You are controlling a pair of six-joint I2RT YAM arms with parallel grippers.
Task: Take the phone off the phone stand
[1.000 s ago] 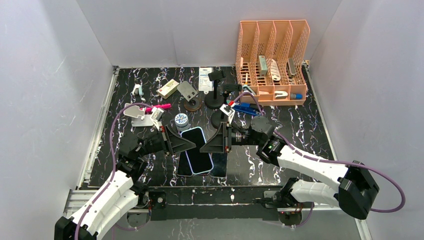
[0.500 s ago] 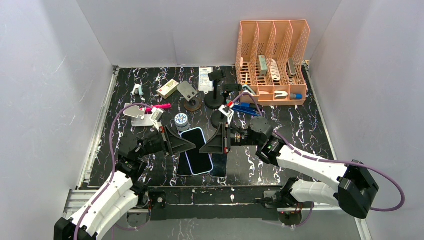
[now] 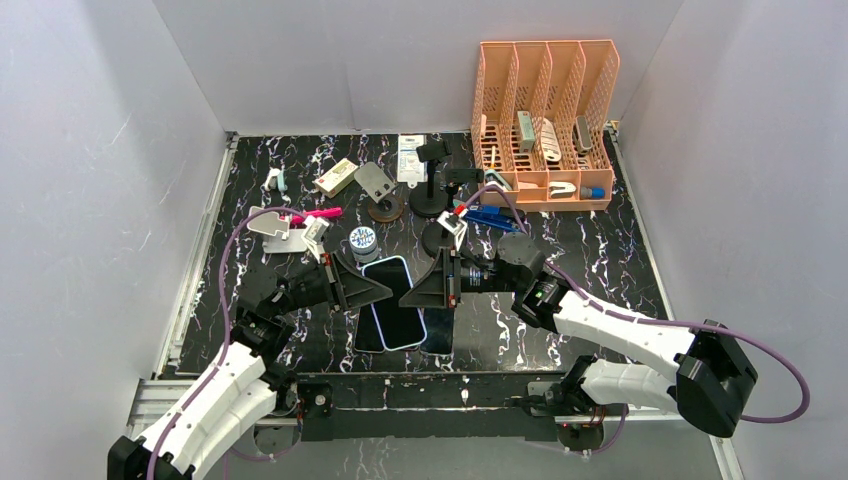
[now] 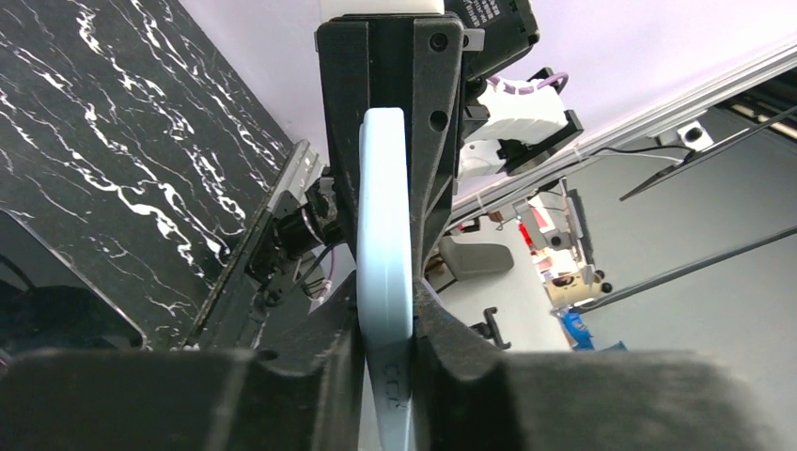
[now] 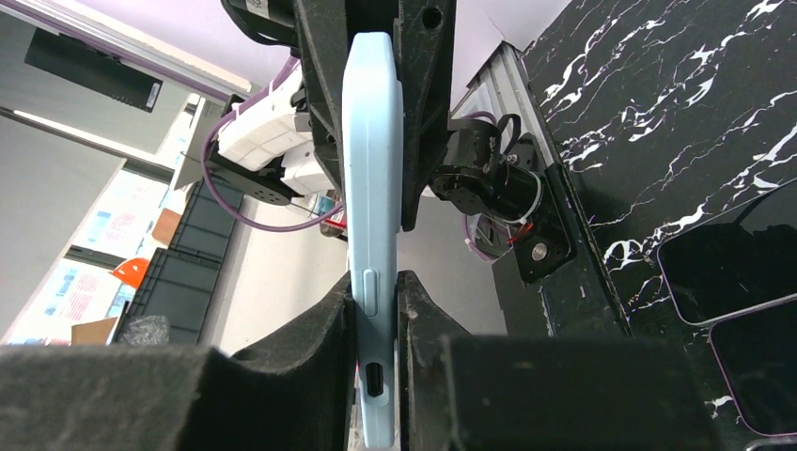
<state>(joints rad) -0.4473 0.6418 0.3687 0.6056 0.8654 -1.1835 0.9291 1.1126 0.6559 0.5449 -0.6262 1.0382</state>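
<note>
Pale-blue case on the phone, dark screen up, held off the tabletop btwn both hands, near the 6 o'clock edge in top view. L hand is clenched on the phone's 9 o'clock long side. R hand is clenched on its 3 o'clock side, so the two face each other across it.

L wrist cam: phone seen edge-on, squeezed btwn the hand's own black fingers, w/ the other hand gripping the far end. R wrist cam: same edge-on view, a side button and a port showing on the case.

Three dark phones lie flat on the tabletop just under the held one. Black stands sit at approx 12 o'clock from the phone, apart from it. White stand at 10 o'clock; can't tell which stand is the task's. Orange file rack at 1 o'clock, by the back wall.
</note>
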